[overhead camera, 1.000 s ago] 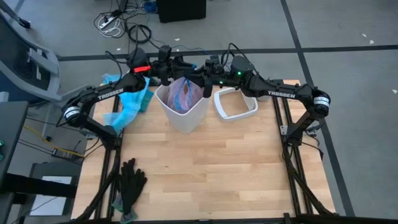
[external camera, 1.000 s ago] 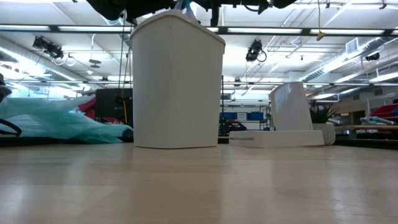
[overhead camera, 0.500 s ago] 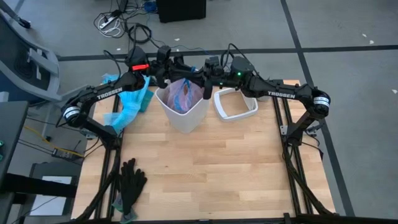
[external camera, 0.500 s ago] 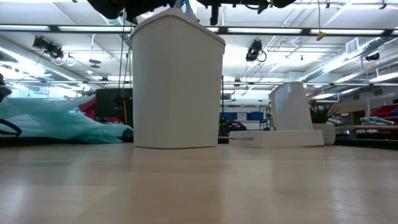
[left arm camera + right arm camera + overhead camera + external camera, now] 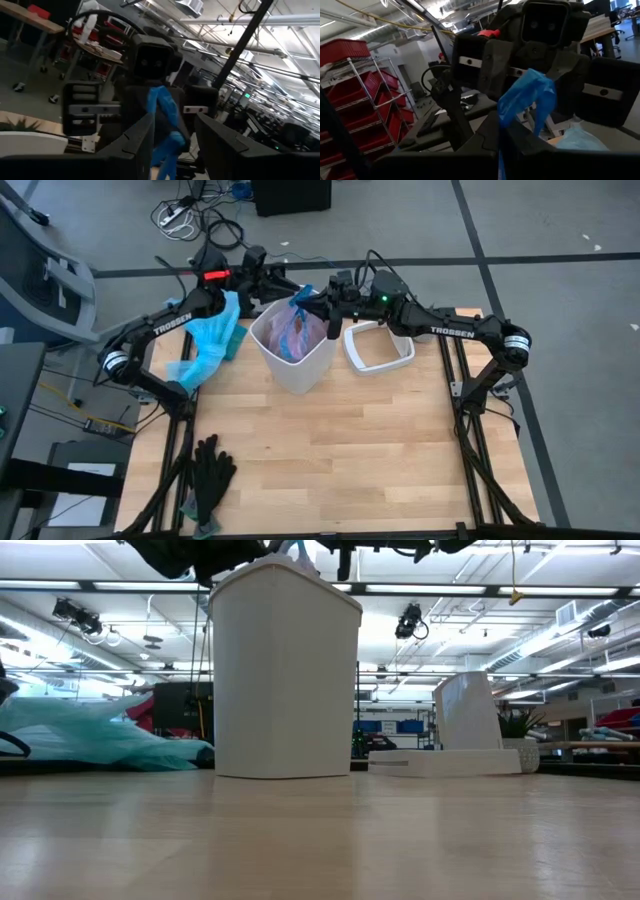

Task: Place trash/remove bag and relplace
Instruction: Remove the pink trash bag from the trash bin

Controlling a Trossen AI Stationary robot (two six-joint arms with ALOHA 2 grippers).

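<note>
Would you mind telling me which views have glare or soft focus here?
Low view: ceiling strip lights glare behind the white plastic bin, nearest tabletop soft. Left wrist view: the blue drawstring tie is blurred, own fingers fairly sharp. High view: evenly lit.

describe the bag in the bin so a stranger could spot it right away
Find the white bin at the table's far edge, between the two arms. The bag sits inside it: translucent pink-lavender, its blue tie held up by the right gripper, unlike the light-blue bag lying outside.

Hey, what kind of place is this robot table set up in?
Most likely a robotics lab or workshop in a large industrial hall. The low view shows long ceiling strip lights over an open floor, the right wrist view shows red storage bins on wire shelving, and loose cables lie on the grey floor behind the table.
</note>
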